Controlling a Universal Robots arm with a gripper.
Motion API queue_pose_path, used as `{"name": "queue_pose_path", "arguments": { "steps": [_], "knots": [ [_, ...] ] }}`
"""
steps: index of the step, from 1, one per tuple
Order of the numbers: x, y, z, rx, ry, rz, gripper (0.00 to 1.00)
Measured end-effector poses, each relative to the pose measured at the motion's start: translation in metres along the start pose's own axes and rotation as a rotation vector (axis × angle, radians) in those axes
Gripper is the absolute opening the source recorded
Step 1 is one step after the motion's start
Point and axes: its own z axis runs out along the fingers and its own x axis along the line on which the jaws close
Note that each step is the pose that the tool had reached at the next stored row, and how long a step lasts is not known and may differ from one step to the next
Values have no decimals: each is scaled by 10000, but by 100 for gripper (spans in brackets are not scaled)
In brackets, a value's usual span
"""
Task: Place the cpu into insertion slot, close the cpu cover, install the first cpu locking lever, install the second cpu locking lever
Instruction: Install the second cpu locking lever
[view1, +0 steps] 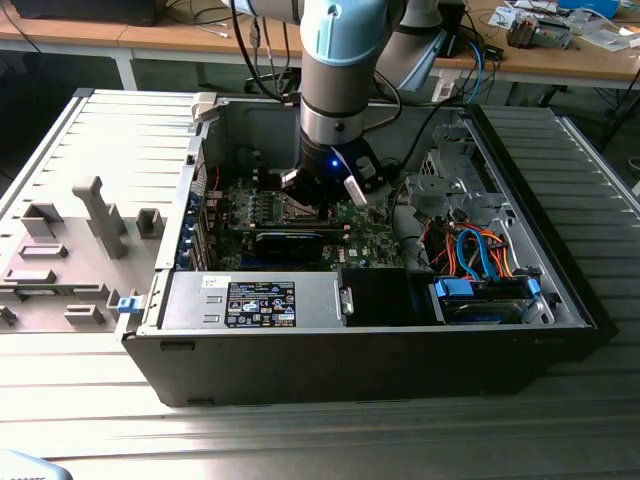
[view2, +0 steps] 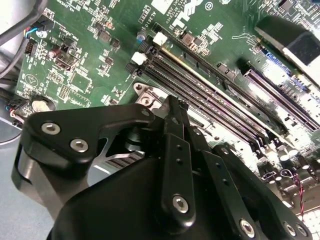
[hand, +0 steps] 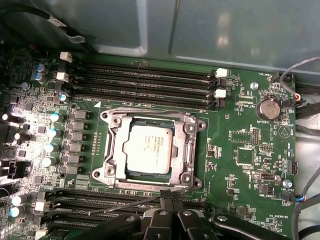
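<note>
End effector (hand: 167, 197) down inside the open computer case (view1: 200, 345), low over the motherboard (hand: 240, 155). Fingers (hand: 170, 200) drawn together at a narrow tip, nothing between them; the tip sits at the socket edge nearest the camera in the first wrist view, beside a thin lever rod (hand: 120, 206) running along that side. Cpu (hand: 149, 149) lies flat in the socket, silver top up. Cpu cover (hand: 150, 150) is down over it, framing the chip on all sides. Memory slots (hand: 145, 80) run in rows on the far side of the socket and also on the near side. In the exterior view the arm (view1: 340, 70) comes straight down into the case, which rests on a ribbed metal tabletop (view1: 300, 440); grey fixture blocks (view1: 100, 215) stand to the exterior view's left.
</note>
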Motion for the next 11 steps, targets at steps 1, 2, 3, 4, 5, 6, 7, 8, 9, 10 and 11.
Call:
{"name": "queue_pose_path", "arguments": {
  "steps": [1, 2, 3, 4, 5, 6, 7, 8, 9, 10, 11],
  "knots": [
    [1, -8, -1, -1, 0, 0, 11],
    [1, -13, -2, 0, 0, 0, 11],
    [2, -16, -2, 0, 0, 0, 11],
    [2, -20, -3, -1, -1, 1, 11],
    [3, -23, -3, -1, 0, 0, 11],
    [3, -27, -4, -1, 0, 0, 11],
    [3, -30, -4, 0, 0, 0, 11],
    [3, -32, -5, -1, 0, 1, 11],
    [4, -36, -5, -1, 0, 0, 11],
    [4, -38, -5, -1, 0, 0, 11],
    [4, -42, -6, -1, 0, 0, 11]
  ]
}}
